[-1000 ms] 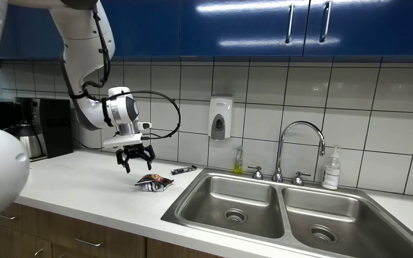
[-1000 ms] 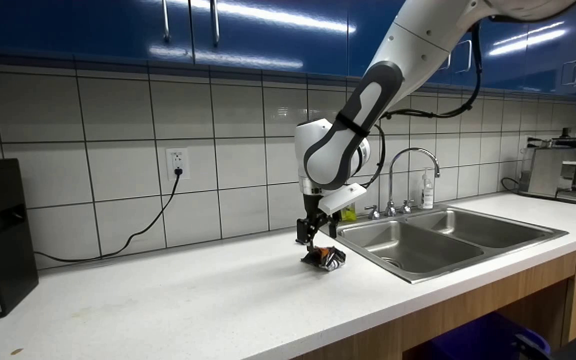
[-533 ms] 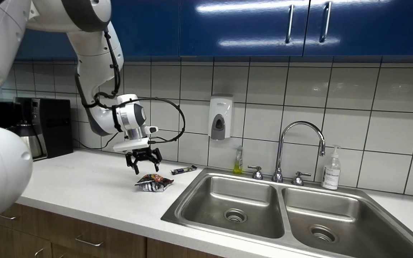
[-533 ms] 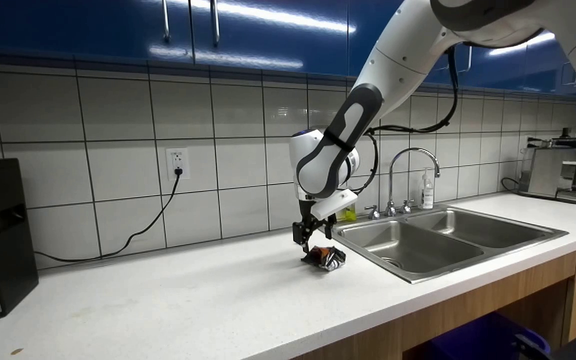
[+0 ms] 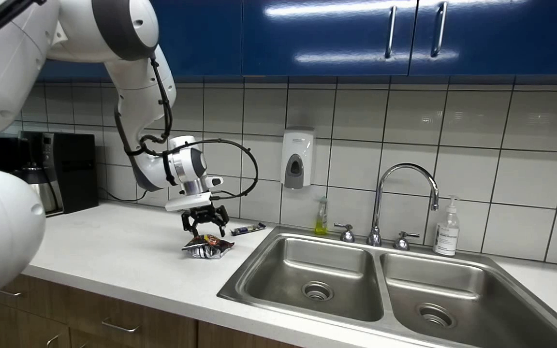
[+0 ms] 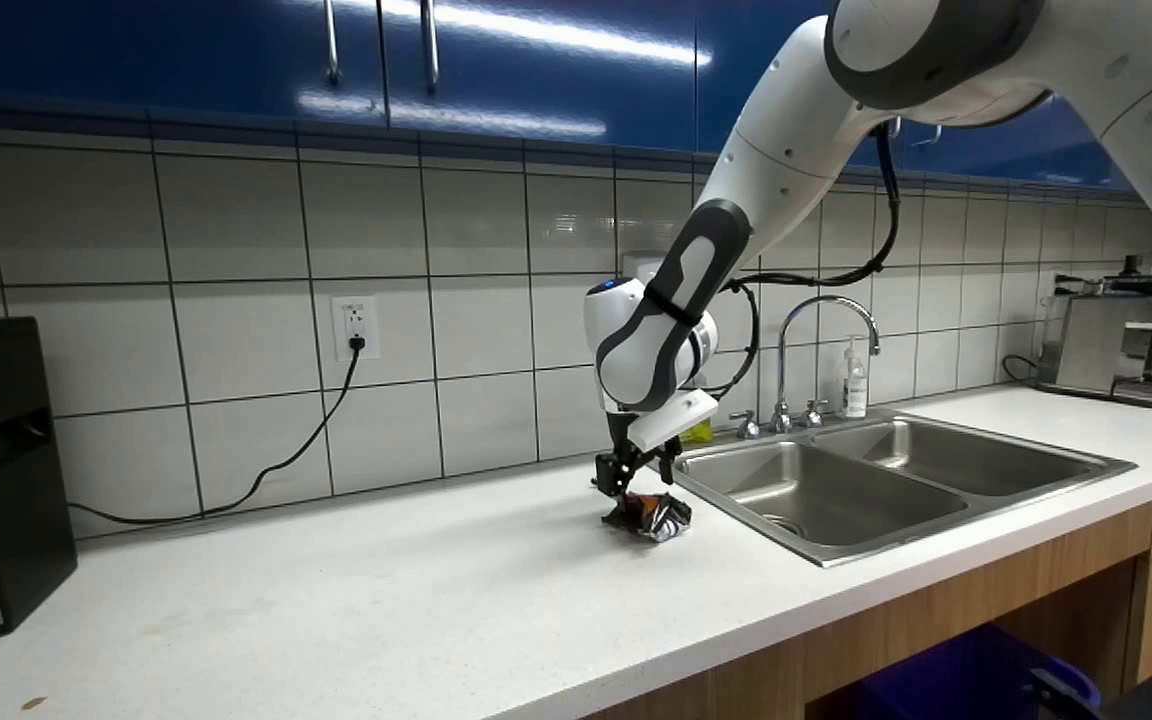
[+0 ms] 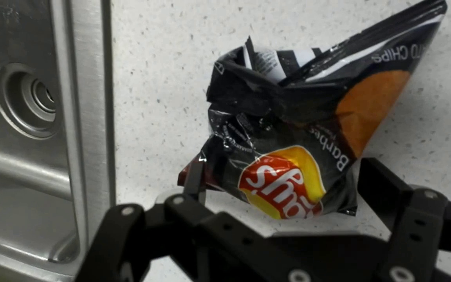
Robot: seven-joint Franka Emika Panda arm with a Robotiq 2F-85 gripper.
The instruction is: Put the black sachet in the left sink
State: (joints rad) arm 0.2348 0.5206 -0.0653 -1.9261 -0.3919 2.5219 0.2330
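The black sachet (image 5: 209, 248) is a crinkled chip bag with orange-brown, red and white markings. It lies on the counter beside the sink and shows in both exterior views (image 6: 654, 518). In the wrist view the sachet (image 7: 276, 117) fills the middle. My gripper (image 5: 209, 233) is open just above it, pointing down. In the wrist view the gripper's fingers (image 7: 282, 168) stand on either side of the sachet's near end; whether they touch it I cannot tell. The left sink (image 5: 288, 278) is the steel basin right of the sachet, also at the wrist view's left edge (image 7: 18, 211).
A dark wrapped bar (image 5: 248, 229) lies on the counter behind the sachet. A yellow-green soap bottle (image 5: 321, 220), the faucet (image 5: 376, 212) and a pump bottle (image 5: 447, 234) stand behind the basins. The other basin (image 5: 433, 285) adjoins at the right. A black coffee machine (image 5: 73, 169) stands at left.
In an exterior view my gripper has moved right and down, from above and left of the sachet to just over it. It has stayed open. The sachet has not moved.
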